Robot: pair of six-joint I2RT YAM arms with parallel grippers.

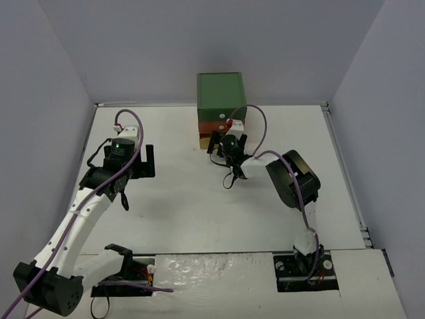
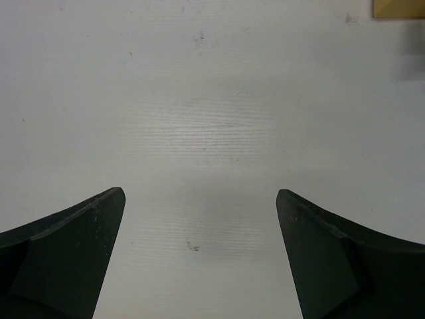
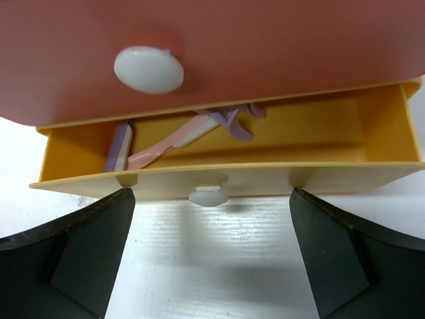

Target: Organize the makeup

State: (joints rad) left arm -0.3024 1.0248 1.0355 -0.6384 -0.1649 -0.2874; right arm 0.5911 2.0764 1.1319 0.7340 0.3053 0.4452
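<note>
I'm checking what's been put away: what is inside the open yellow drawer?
Lilac thin tools and a pale pink stick lie in the yellow drawer; the orange drawer above covers its back, hiding anything there.

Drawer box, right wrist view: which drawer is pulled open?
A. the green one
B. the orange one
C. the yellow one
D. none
C: the yellow drawer juts out below the shut orange drawer, showing lilac tools and a pale stick inside it.
</note>
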